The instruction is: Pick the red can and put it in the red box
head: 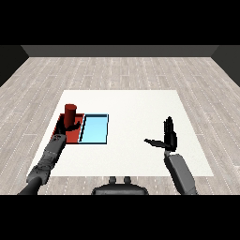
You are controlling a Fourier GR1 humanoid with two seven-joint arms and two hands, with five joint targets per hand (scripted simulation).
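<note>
Red can stands inside the red tray, my left hand around it.

My left hand [71, 127] curls round the upright red cylindrical can [70, 111] low on its side, inside the shallow red tray [60, 123]; it looks light, stiff and smooth, so I would hold mid-body. Right hand [168, 135] is open, well apart from the tray.

Red can upright in red tray, left hand at it.
The red can [71, 114] stands inside the red tray [59, 123], the left hand [69, 127] curled at its base; light blue tray [95, 129] adjoins right. Right hand [168, 136] hangs open over the white table [136, 108].
</note>
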